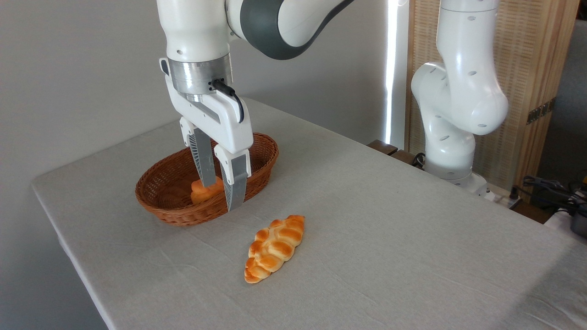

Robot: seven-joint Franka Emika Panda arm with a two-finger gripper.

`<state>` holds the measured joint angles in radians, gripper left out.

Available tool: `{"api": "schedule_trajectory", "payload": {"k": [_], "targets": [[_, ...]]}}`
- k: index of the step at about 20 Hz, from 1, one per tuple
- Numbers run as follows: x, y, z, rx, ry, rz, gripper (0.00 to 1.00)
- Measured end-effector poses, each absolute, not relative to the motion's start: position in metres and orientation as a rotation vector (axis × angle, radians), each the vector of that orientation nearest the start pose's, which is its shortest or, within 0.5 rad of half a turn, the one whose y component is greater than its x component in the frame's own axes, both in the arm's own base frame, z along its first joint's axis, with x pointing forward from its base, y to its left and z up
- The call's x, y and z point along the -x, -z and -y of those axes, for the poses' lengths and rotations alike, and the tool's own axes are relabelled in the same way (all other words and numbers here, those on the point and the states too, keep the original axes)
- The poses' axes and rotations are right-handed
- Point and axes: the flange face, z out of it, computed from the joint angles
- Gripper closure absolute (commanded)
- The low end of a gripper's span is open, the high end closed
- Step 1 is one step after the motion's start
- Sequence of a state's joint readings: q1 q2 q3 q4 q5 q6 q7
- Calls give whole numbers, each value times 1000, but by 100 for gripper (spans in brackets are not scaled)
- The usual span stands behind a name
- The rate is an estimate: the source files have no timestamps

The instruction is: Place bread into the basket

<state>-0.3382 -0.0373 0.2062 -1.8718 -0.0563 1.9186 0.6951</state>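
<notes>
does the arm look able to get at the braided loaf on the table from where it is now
Probably yes. The braided loaf lies alone on the bare tablecloth, with nothing over it. The gripper hangs above the basket next to it, jaws apart.

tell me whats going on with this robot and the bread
A white robot arm has its gripper lowered over the wicker basket, fingers open around or just above a small orange bread piece lying inside; whether they touch it is unclear. The braided loaf lies on the grey tablecloth in front of the basket, untouched and apart from it. So the loaf is not yet in the basket.
</notes>
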Motion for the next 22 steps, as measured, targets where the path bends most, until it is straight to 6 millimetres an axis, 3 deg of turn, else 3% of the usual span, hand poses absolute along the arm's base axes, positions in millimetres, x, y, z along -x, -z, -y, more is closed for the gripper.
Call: {"api": "schedule_trajectory", "payload": {"k": [22], "targets": [[-552,-524,88,2914,97,-1286,0]]}}
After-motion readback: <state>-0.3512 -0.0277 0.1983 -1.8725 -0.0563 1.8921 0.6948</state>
